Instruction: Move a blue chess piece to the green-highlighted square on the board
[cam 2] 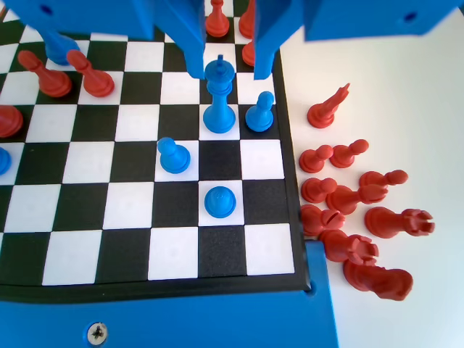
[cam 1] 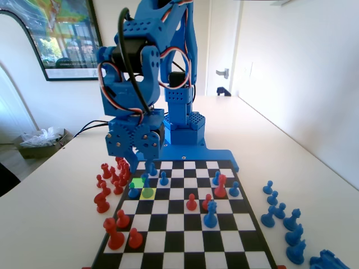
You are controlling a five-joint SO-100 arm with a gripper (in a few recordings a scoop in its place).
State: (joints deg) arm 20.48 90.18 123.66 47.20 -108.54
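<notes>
Wrist view looks down between the two jaws of the gripper (cam 2: 226, 61), which hang spread apart with nothing between them, straddling the crown of the taller blue piece (cam 2: 219, 98) rather than any pawn; I judge the claw is released and lined up over this corner of the board (cam 2: 145, 286) ahead of a pick; the blue chess piece (cam 2: 259, 112) nearest the rim stands just beside that tall piece, upright, with two more pawns on squares nearer the camera. Fixed view shows the green-highlighted square (cam 1: 137, 182) at the board's left edge, bare, with the yellow-highlighted square (cam 1: 147, 193) diagonally next to it carrying the tall blue piece; the pawn beside the green square is probably the same one, though the arm crowds that corner; red pieces (cam 2: 355, 217) lie heaped off the board, set aside as captures, I judge.
</notes>
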